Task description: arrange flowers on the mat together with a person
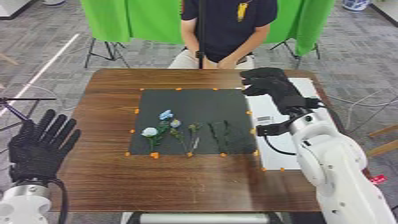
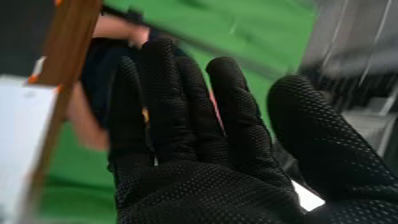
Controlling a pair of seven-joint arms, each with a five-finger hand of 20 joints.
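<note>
Right hand [image 1: 277,89], fingers straight, hovers near 1 mat [image 1: 200,102] bearing flowers [image 1: 149,132].

A black square mat [image 1: 200,102] lies on the brown wooden counter [image 1: 115,180], with a flat white rectangular sheet [image 1: 277,159] at its right. On the mat's left half, a white round green-leaved flower [image 1: 149,132] lies nearer than a light-blue flower [image 1: 166,114]; a pale bluish flower [image 1: 175,123] lies right of both. Thin dark-green stems [image 1: 226,135] lie farther right.

The brown wooden table [image 1: 107,182] carries a dark mat [image 1: 191,102], a white sheet [image 1: 277,160] and orange markers [image 1: 155,155].
</note>
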